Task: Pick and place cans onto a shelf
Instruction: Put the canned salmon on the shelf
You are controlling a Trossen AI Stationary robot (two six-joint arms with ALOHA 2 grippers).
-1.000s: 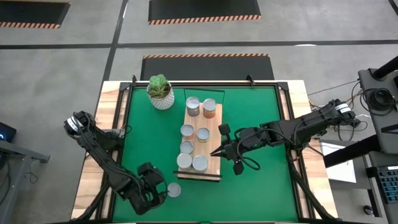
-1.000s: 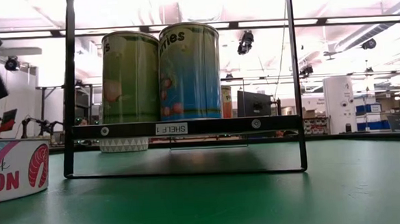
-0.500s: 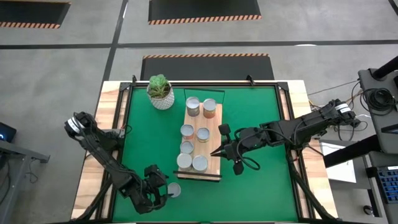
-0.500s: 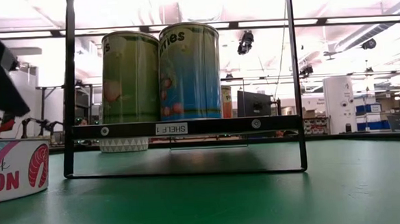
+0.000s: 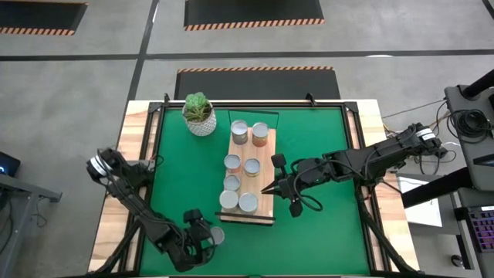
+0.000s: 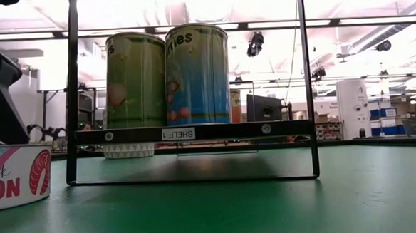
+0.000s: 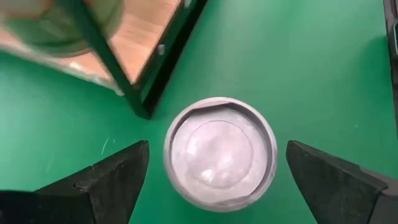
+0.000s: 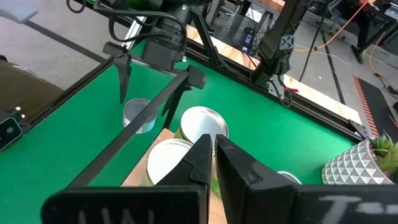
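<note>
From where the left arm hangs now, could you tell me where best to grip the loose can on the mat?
Grip the can across its round side wall, coming straight down from above. It stands upright with its silver top facing up, and the left gripper hangs over it, jaws open on either side. The shelf frame's corner stands close by, so keep the jaws clear of it.

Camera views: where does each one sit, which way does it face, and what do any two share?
High: overhead, straight down on the shelf and both arms.
Low: mat level, facing the shelf frame; a dark arm part at left.
Left wrist: above the loose can, between the open left pincer.
Right wrist: over the shut right pincer, toward the left arm.
Shared: both wrist views show that can.
</note>
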